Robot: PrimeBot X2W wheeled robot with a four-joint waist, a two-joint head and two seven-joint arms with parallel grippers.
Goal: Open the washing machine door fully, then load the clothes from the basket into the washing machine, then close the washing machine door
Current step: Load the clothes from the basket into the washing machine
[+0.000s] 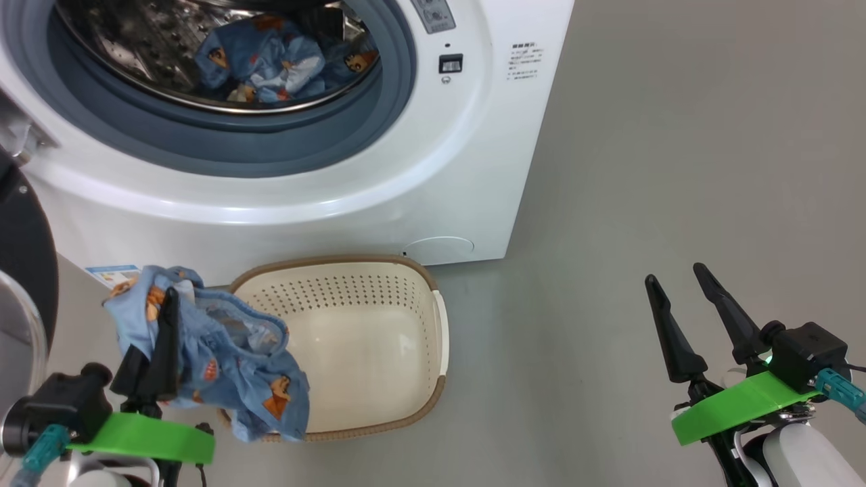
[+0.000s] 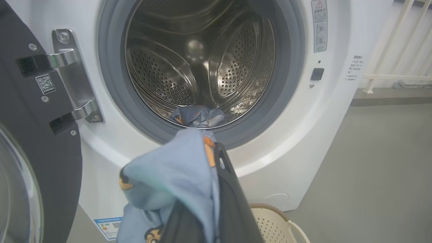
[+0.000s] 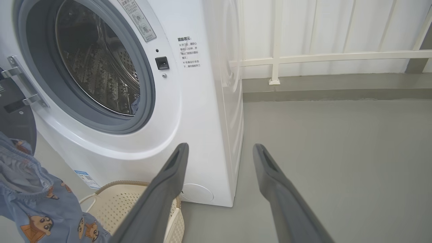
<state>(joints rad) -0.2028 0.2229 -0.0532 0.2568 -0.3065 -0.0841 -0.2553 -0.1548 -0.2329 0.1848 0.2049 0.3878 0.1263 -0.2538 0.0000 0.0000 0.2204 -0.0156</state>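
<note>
Clothes (image 1: 230, 358) hang clamped in our left gripper (image 1: 170, 297) over the basket (image 1: 440, 325), before the washer (image 1: 406, 189); more lie in its drum (image 1: 135, 40). The door (image 1: 24, 257) stands wide at our left. Our right gripper (image 1: 675, 274) gapes above floor (image 1: 643, 169).

grey floor (image 1: 676, 135), white railing (image 3: 324, 57), pale panelled wall (image 3: 337, 23)

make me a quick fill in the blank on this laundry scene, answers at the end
1. The left end effector is shut on a ____ garment printed with cartoon boys.
2. The right end effector is open and holds ____.
3. The washing machine door stands ____.
4. More clothes lie ____ the washing machine.
Missing words: blue; nothing; open; inside.
</note>
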